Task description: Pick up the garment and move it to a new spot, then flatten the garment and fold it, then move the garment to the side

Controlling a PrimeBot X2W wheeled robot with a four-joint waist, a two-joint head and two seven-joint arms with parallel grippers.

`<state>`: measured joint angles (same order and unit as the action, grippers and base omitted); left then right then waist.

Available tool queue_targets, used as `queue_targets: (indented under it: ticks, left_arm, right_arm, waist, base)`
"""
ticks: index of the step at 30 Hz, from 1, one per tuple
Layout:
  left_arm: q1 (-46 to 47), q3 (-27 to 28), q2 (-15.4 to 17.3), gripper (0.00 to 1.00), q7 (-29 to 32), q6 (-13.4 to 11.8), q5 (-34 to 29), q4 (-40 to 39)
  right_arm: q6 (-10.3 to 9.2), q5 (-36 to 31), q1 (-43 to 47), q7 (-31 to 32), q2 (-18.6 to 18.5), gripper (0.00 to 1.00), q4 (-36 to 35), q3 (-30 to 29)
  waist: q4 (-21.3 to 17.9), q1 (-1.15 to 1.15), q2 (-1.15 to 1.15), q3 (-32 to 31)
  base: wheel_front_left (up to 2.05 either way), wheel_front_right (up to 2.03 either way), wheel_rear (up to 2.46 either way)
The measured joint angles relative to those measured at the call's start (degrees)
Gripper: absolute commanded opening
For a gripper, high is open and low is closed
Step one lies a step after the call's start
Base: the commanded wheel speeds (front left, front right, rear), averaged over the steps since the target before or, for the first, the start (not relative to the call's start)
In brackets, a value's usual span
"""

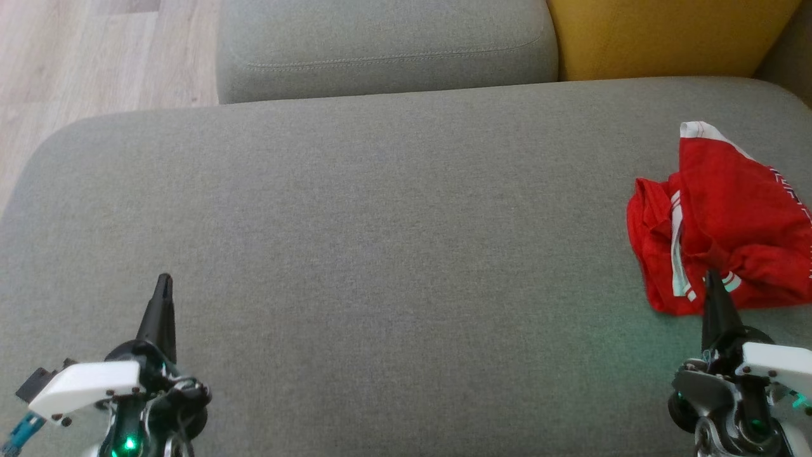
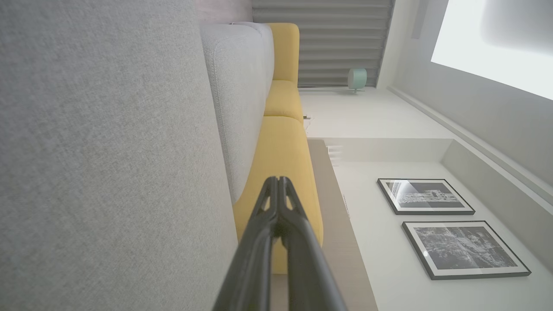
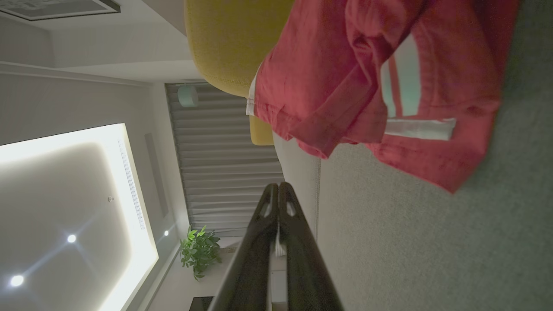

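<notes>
Well over on the right of the grey sofa seat point(image 1: 380, 222), the garment point(image 1: 723, 216) lies crumpled in a heap: bright red cloth with white stripes and a white band at its far end. Right fingers point(image 1: 717, 311), pressed together, point at its near edge; left fingers point(image 1: 158, 317), also together, sit well apart, near left.

Red garment point(image 1: 723, 216) cut off at right edge, partly hidden behind right hand point(image 1: 712, 274), its lettering point(image 1: 790, 187) too small to read
</notes>
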<state>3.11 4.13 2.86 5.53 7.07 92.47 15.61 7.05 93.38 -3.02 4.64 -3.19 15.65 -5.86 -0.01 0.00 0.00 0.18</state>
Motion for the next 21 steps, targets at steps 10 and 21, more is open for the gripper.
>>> queue_targets:
  ticks: [10, 21]
  left_arm:
    - [0.0, 0.1, -0.1, 0.0, 0.0, 0.0, 0.0, 0.1]
    - [0.0, 0.2, -0.1, 0.0, 0.4, 0.0, 0.0, 0.1]
  right_arm:
    - [0.0, 0.0, 0.0, 0.2, 0.0, 0.0, 0.0, -0.1]
    - [0.0, 0.0, 0.0, 0.4, 0.0, 0.0, 0.0, -0.4]
  waist:
    - [0.0, 0.0, 0.0, 0.0]
    - [0.0, 0.0, 0.0, 0.0]
  base:
    - [0.0, 0.0, 0.0]
    - [0.0, 0.0, 0.0]
